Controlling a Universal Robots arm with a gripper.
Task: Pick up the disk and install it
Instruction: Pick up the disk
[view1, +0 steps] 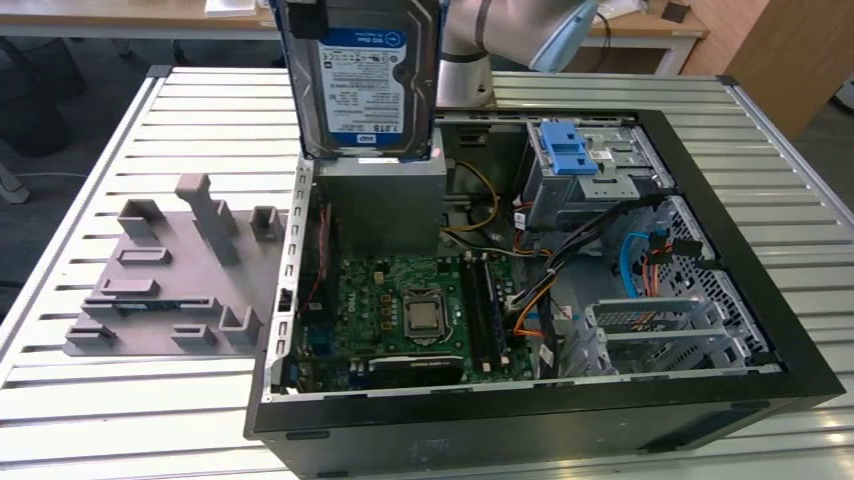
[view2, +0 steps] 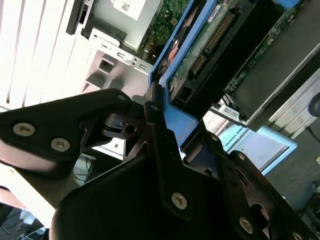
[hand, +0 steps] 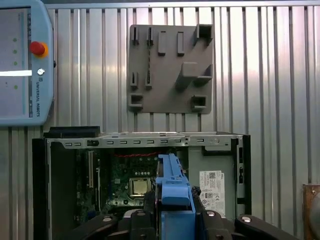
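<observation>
Exterior view, left: grey fixture plate (view1: 167, 275) flat on slatted table (view1: 80, 400).
Top centre: disk (view1: 367, 75) upright, label facing cam, above open PC case (view1: 534, 420).
Gripper (view2: 177, 127): pinches disk's blue carrier edge, second wrist view.

Even, diffuse light from overhead fills the exterior view. The slatted tabletop (view1: 120, 400) is pale and bright, and the grey fixture plate (view1: 174, 280) throws short, soft shadows. Inside the computer case (view1: 534, 430) it is dimmer, and the black walls swallow detail. The label of the disk (view1: 363, 80) is bright. In the first wrist view the slats carry streaky glare. In the second wrist view the black hand (view2: 182, 125) is a dark mass against washed-out slats.
</observation>
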